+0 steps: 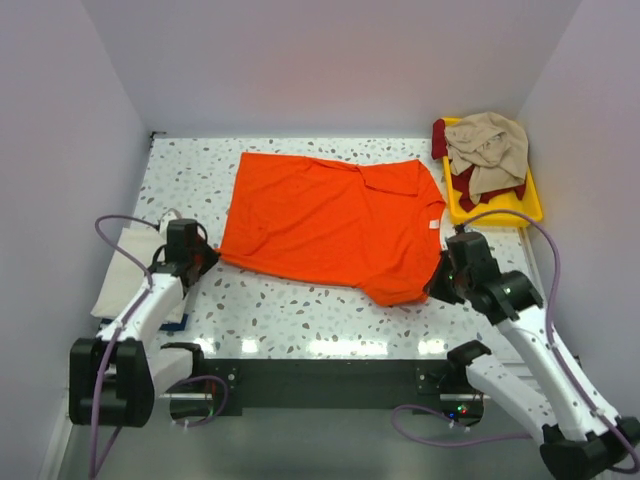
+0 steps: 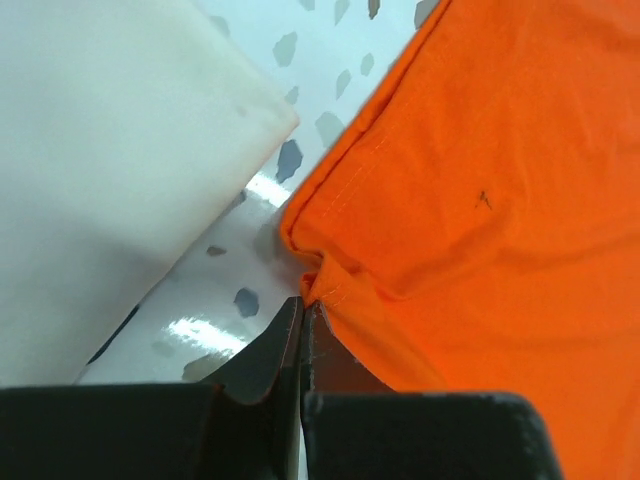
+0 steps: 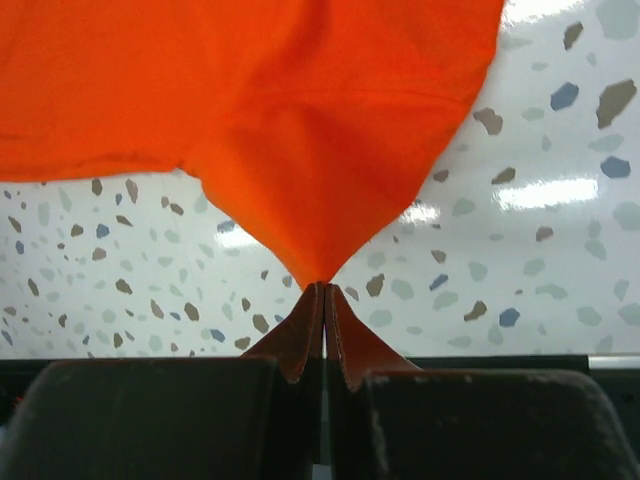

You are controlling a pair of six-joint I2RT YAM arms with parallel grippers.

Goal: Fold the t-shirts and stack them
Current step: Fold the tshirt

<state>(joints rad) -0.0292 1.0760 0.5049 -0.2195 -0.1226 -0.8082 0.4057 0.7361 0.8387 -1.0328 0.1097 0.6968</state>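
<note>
**Both grippers clamped on the orange tee, shirt spread out**

Top view: orange t-shirt (image 1: 330, 225) lies spread across the centre of the speckled table (image 1: 300, 315), with some creases near its upper right.

Left gripper (image 2: 302, 305) is at the shirt's lower-left corner. Its jaws are pressed together on the stitched hem, and the cloth puckers at the tips.

Right gripper (image 3: 323, 290) is at the lower-right edge of the shirt. Its jaws are closed on a fold of orange cloth, which is drawn into a peak at the tips.

Yellow tray (image 1: 455, 208) sits at the upper right of the frame. It holds a crumpled beige t-shirt (image 1: 490, 150) lying on a dark red t-shirt (image 1: 440, 138).

A folded cream-white t-shirt (image 1: 125, 270) lies at the left edge of the frame, just beside the left gripper and not touching the orange tee.
</note>
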